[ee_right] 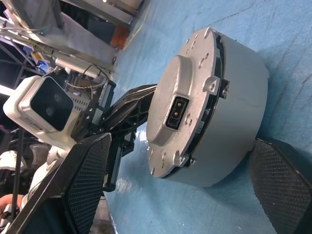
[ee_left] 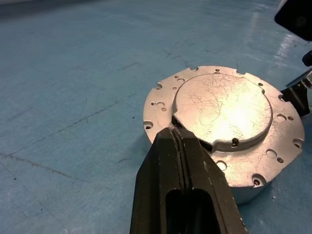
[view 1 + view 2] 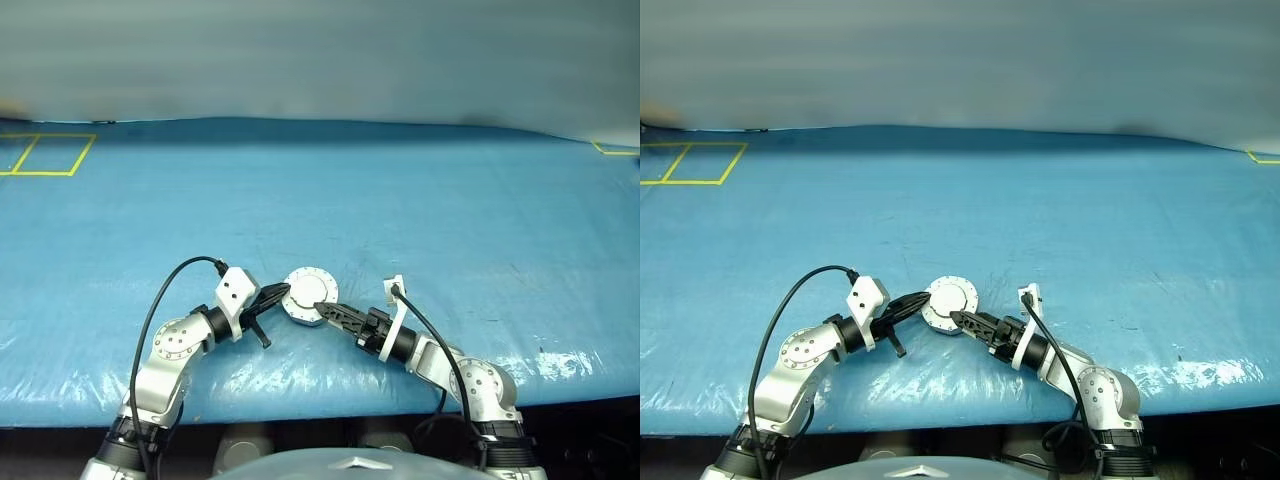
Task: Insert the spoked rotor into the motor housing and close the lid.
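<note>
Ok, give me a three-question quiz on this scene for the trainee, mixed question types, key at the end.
1. True or false: the lid lies closed on the motor housing.
2. Which gripper has its fingers apart on either side of the housing? A) left gripper B) right gripper
3. Fill in: the housing rests on the ____ table cover.

Key
1. True: the lid's plain grey face is up and it sits flat on the housing.
2. B: the right gripper is open with the housing between its fingers; the left is shut, its tips at the lid's edge.
3. Blue.
</note>
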Motion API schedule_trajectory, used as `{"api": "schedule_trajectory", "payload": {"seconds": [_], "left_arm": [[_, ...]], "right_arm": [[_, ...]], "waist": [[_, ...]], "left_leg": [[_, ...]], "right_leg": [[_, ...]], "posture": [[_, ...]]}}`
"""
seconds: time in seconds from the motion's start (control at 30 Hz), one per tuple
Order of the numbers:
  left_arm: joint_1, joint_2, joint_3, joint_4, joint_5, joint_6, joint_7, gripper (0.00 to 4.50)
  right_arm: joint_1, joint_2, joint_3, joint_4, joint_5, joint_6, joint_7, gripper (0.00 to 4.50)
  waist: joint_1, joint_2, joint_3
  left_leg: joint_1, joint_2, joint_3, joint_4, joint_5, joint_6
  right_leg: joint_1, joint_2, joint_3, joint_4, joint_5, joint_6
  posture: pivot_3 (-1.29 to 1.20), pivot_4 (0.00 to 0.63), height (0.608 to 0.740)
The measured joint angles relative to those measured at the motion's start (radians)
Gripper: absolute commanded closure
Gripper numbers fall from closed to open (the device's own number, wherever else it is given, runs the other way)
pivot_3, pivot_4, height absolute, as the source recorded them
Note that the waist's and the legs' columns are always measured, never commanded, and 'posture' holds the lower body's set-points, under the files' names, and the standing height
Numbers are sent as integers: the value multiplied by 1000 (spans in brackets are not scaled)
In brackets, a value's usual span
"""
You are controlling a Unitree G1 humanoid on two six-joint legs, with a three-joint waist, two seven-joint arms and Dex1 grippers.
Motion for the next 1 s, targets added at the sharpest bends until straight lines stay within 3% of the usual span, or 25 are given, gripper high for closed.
{"api": "schedule_trajectory", "payload": {"seconds": [0.23,0.33,0.53,0.63,1.0], "left_arm": [[0,0,0,0,1,0,0,4500],[0,0,0,0,1,0,0,4500],[-1,-4,3,3,2,0,4,4500],[-1,-3,11,5,2,-2,11,4500],[22,10,32,-25,-22,30,7,4500]], "right_arm": [[20,-3,21,-1,-21,-39,13,36],[22,3,20,3,-25,-47,9,648],[30,8,23,17,-30,-51,4,2617],[30,8,25,7,-29,-40,0,3253],[27,11,28,11,-34,-33,-3,3312]], "waist": [[-1,-2,-2],[-1,-2,-3],[0,-3,-3],[2,-7,-6],[2,-10,-8]], "left_leg": [[0,0,0,0,0,0],[0,0,0,0,0,0],[0,0,0,-2,0,0],[1,0,0,-1,0,0],[1,1,0,0,0,0]], "right_leg": [[0,0,0,0,0,0],[0,0,0,0,0,0],[-1,0,1,0,0,-1],[1,0,0,0,0,-1],[0,-1,1,0,1,-2]], "posture": [[0,150,740],[0,150,740],[0,150,740],[0,150,740],[0,150,740]]}}
